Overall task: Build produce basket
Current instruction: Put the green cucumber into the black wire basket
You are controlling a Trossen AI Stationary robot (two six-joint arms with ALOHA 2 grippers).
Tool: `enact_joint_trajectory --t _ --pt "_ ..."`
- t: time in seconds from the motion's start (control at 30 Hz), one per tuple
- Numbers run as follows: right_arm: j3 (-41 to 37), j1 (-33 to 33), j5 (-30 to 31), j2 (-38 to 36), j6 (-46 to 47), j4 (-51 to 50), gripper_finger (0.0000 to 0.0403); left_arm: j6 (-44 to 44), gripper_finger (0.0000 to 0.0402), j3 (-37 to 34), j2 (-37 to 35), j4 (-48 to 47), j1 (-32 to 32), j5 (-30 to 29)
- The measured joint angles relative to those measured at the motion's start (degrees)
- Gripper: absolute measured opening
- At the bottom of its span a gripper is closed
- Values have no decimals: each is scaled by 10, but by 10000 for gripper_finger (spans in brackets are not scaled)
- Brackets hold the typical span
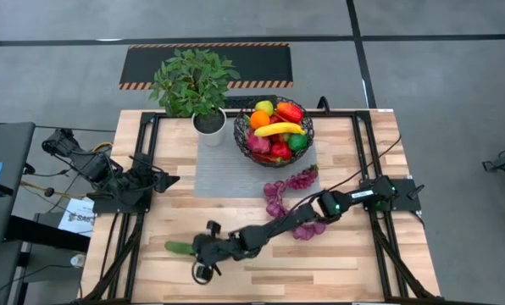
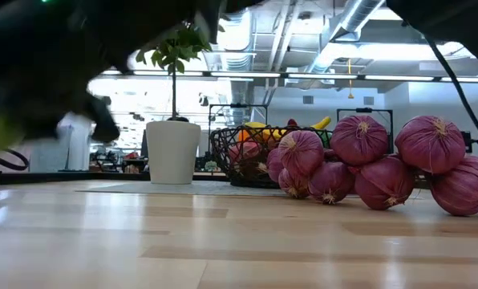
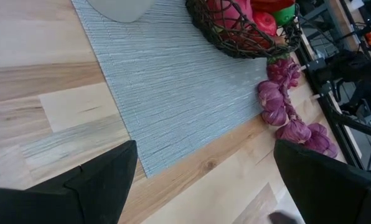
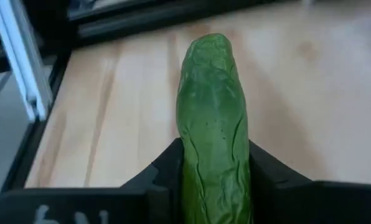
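Note:
The black wire basket (image 1: 238, 135) stands at the far middle on a grey mat (image 1: 227, 174). It holds a banana (image 1: 280, 129), an orange, red peppers and a lime. A purple string of bulbs (image 1: 285, 193) lies on the table in front of the basket and also shows in the low view (image 2: 367, 160). My right gripper (image 1: 195, 248) reaches to the near left and is shut on a green cucumber (image 1: 178, 247). My left gripper (image 1: 169, 180) waits open and empty at the left side, its fingers apart in the left wrist view (image 3: 204, 180). My right gripper pinches the cucumber's right end (image 4: 213, 186) between its two fingers (image 4: 164, 171). The fingers come about level from the table's right side and lie along the cucumber. Its free end (image 4: 210, 46) points toward the table's left edge. I cannot tell whether it is clear of the table.
A leafy potted plant (image 1: 193, 80) in a white pot (image 1: 209, 123) stands left of the basket. Black frame rails (image 1: 142, 152) run along the table's left and right sides. Bare wood (image 1: 337, 267) lies at the near right.

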Motion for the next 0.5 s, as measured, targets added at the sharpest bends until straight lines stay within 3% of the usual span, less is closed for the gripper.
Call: enact_joint_trajectory --t 0.17,0.5 --pt "1 -22 23 -61 -52 -93 141 0 364 0 0 1 0 0" --pt "-7 -103 36 -199 -202 -273 128 0 364 0 0 1 0 0"
